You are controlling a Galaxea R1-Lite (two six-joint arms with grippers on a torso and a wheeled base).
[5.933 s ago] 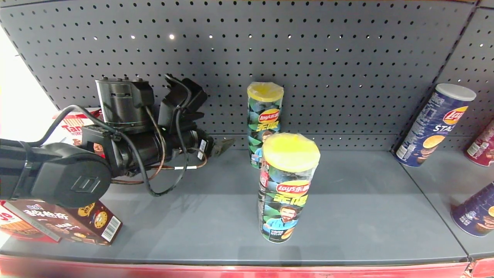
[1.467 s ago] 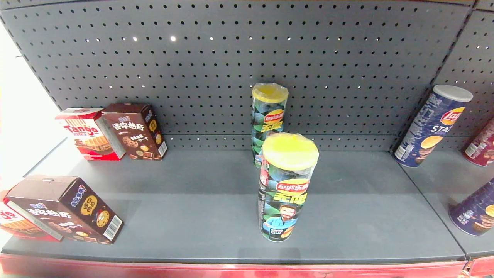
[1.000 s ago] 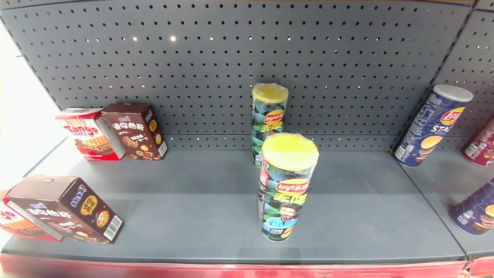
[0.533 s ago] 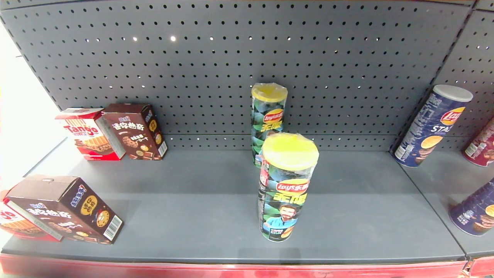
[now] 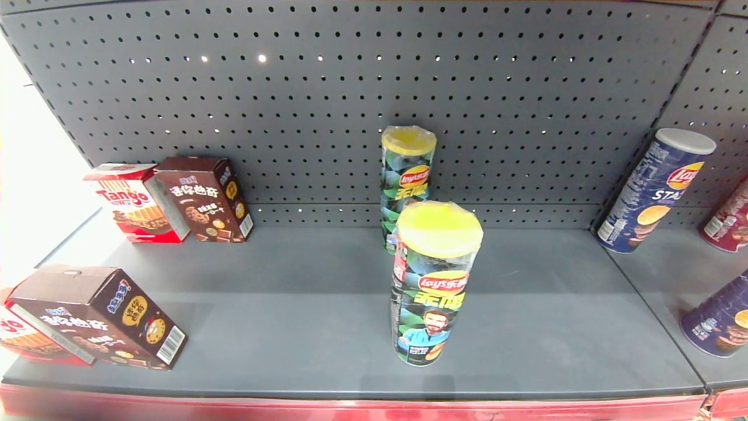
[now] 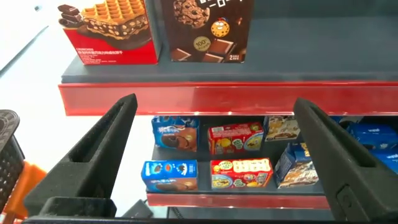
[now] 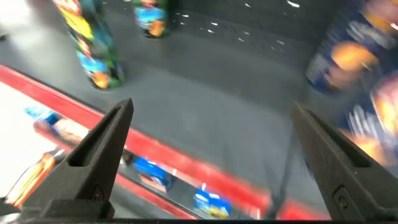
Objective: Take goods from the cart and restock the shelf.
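Standing on the grey shelf [image 5: 292, 316] in the head view, the front can [image 5: 435, 286] hides the foot of the rear can [image 5: 407, 169]; a brown box [image 5: 204, 196] sits far left.

Left wrist view: the left tool [image 6: 214, 102] gapes wide, empty, before the shelf's red edge [image 6: 230, 96].

Right wrist view: the right tool [image 7: 212, 106] is spread wide, holding nothing, facing the shelf.

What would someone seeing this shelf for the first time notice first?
Two yellow-lidded chip cans stand upright in the middle of the shelf, the front can ahead of the rear can near the pegboard. At its left end a red wafer box sits beside a brown cookie box, and a blue can stands far right.
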